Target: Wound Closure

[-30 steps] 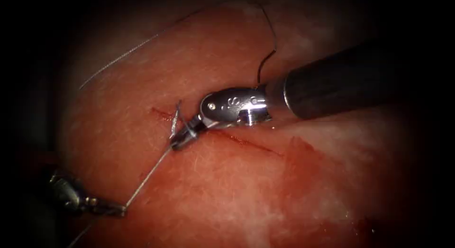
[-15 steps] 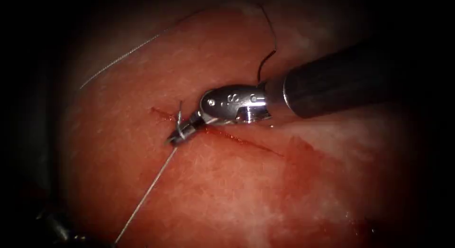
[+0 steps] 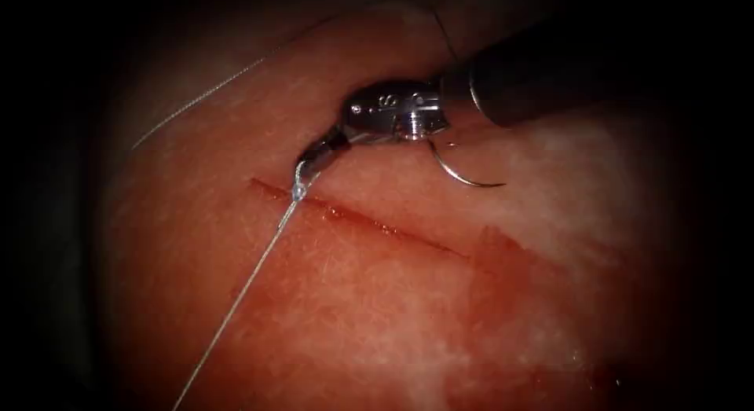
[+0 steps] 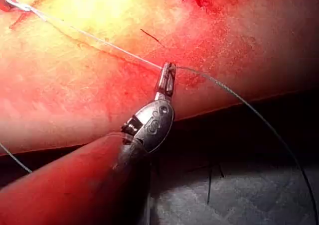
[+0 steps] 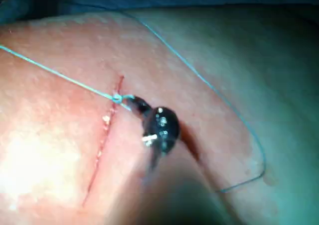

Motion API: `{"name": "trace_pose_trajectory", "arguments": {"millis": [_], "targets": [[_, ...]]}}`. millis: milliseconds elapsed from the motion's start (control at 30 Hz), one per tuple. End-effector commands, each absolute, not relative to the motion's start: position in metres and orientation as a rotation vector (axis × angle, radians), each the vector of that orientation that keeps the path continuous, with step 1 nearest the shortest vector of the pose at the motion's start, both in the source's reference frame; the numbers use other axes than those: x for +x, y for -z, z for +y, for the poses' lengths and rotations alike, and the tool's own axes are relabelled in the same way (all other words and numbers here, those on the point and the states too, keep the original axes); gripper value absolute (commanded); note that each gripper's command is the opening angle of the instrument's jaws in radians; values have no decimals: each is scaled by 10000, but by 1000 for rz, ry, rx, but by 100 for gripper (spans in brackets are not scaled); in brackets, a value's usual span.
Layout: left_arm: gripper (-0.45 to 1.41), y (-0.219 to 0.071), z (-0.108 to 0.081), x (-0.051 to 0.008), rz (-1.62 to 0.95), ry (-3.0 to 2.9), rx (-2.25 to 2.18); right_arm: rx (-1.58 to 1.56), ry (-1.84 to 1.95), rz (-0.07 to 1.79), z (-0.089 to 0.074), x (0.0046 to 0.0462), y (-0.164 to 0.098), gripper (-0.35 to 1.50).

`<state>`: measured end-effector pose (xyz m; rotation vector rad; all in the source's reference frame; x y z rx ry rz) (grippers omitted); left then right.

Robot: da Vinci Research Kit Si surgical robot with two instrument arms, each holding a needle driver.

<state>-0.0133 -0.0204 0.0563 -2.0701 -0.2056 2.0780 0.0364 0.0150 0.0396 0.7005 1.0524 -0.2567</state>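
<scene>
The cut [image 3: 361, 218] runs slantwise across the tissue [image 3: 353, 317]. A small knot [image 3: 298, 192] sits near its left end. My right tool [image 3: 306, 164] is just above the knot, jaws shut on a short piece of thread [image 5: 124, 98]. From the knot a taut thread [image 3: 236, 301] runs down and left to my left tool [image 4: 167, 71], whose jaws are shut on it off the tissue's edge. A thin dark curved piece [image 3: 463, 175] lies on the tissue right of the cut, under the right tool's wrist. It is the needle.
A long slack thread [image 3: 212, 85] arcs over the far left of the tissue. Red fluid [image 3: 510, 277] stains the tissue right of the cut. Beyond the tissue's edge lies a grey cloth [image 4: 239, 200].
My left tool drew the thread down and left, out of the endoscope view. My right tool rose away from the cut, the loops slid off its jaws and closed into a knot.
</scene>
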Motion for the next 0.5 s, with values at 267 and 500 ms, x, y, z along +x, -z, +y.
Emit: {"name": "trace_pose_trajectory", "arguments": {"millis": [267,500], "targets": [[-45,-554,-245,-136,-233,-2074,-2057,661,219,1038,147,367,-415,-35],[-45,-555,-275,-134,-253,-2068,-2049,605,103,1062,155,364,-418,-35]]}}
